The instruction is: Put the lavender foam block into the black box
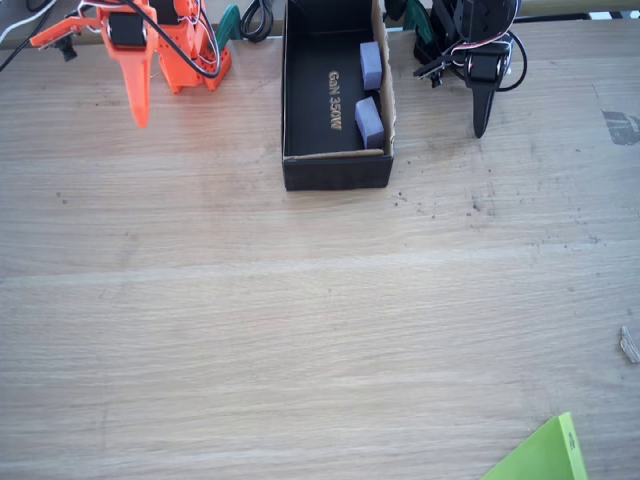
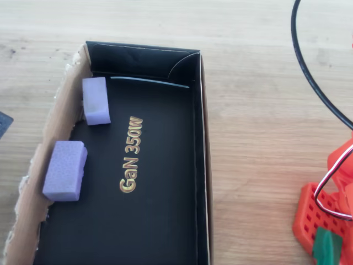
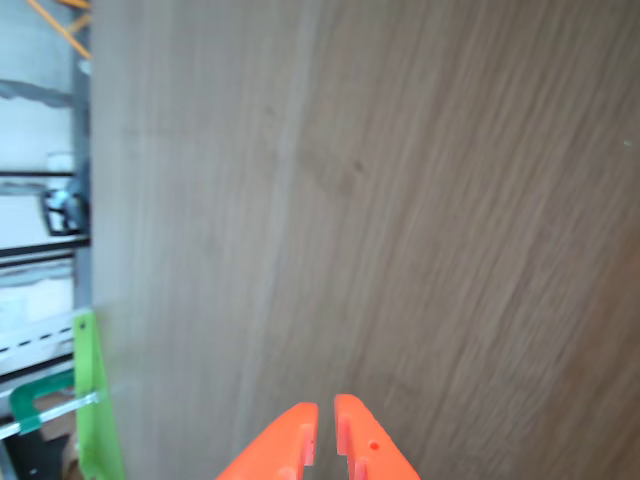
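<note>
The black box (image 1: 335, 170) (image 2: 203, 165) lies open at the table's far middle, with gold "GaN 350W" lettering on its floor. The lavender foam block (image 2: 65, 170) (image 1: 371, 65), bluish with a rumpled surface, rests inside against the torn brown-edged wall. A paler, smoother lavender block (image 2: 95, 100) (image 1: 369, 122) lies in the same box nearer its end wall. My orange gripper (image 1: 141, 112) (image 3: 326, 435) hangs at the far left, well away from the box. Its fingers are shut with nothing between them, above bare wood.
The arm's orange base (image 2: 325, 221) stands beside the box, and a black cable (image 2: 309, 72) runs over the table there. A lime-green sheet corner (image 1: 540, 455) pokes in at the near right. A small scrap (image 1: 629, 343) lies at the right edge.
</note>
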You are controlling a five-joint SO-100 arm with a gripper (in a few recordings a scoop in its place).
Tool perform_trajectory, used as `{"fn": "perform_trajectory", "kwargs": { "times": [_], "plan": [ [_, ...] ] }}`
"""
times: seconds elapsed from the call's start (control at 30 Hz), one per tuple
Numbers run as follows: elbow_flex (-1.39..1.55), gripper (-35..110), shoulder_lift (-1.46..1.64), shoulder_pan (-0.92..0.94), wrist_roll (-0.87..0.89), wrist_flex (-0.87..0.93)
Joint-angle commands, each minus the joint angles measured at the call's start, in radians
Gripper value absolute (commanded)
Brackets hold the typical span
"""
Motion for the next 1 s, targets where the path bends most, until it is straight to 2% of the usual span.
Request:
{"fn": "perform_trajectory", "kwargs": {
  "times": [0.0, 0.5, 0.97],
  "plan": [
    [0.084, 0, 0.132, -0.003, 0.005, -0.026],
    [0.318, 0, 0.143, -0.006, 0.029, -0.218],
    [0.321, 0, 0.144, -0.006, -0.089, 0.002]
  ]
}}
